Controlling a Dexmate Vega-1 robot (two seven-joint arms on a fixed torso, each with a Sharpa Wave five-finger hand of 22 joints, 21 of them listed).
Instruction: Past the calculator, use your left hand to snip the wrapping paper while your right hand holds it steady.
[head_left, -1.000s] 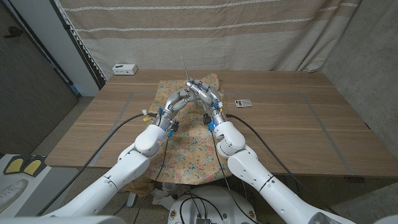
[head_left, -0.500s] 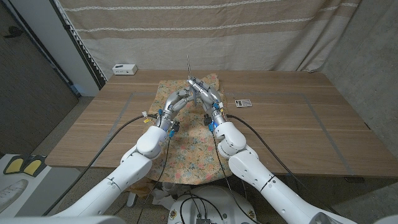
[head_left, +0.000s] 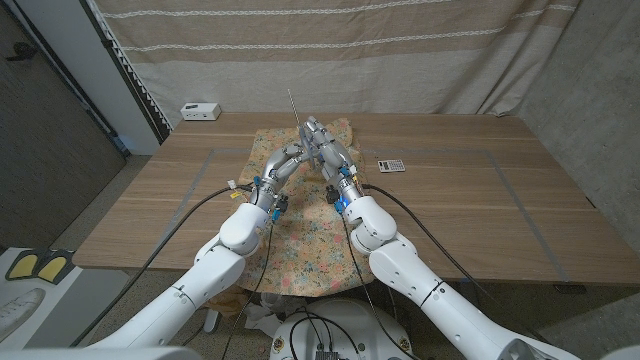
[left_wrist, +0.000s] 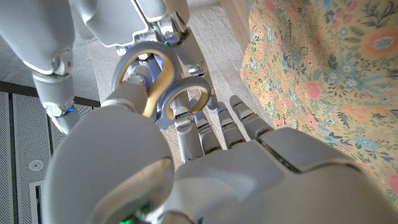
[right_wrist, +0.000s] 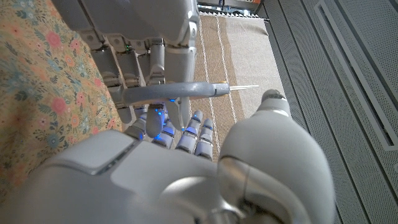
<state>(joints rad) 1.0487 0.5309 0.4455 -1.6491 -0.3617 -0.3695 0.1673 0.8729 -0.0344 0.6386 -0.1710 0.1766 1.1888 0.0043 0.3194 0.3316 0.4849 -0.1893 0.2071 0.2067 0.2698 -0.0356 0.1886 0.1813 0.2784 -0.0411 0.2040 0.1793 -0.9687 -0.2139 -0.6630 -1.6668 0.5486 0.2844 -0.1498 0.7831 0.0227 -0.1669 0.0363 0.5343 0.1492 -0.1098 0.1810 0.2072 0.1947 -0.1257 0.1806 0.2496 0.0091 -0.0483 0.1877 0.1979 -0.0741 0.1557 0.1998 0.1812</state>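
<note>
Floral wrapping paper (head_left: 300, 220) runs down the table's middle and also shows in the left wrist view (left_wrist: 323, 74). Above its far part both hands meet. My left hand (head_left: 283, 160) holds scissors (head_left: 297, 122) with the blades pointing up and away; a finger sits through a tan handle loop (left_wrist: 144, 74). My right hand (head_left: 328, 152) presses in against the left, its fingers (right_wrist: 180, 134) reaching under the grey handles. I cannot tell whether it grips them. A small calculator (head_left: 392, 165) lies right of the paper, close to the right hand.
A white box (head_left: 200, 110) stands at the table's far left corner. A striped curtain (head_left: 350, 40) hangs behind the table. Bare wood (head_left: 480, 200) spreads out on both sides of the paper.
The scissors' tip swung a little right, then back left. The right hand opened beside the left above the paper's far part.
</note>
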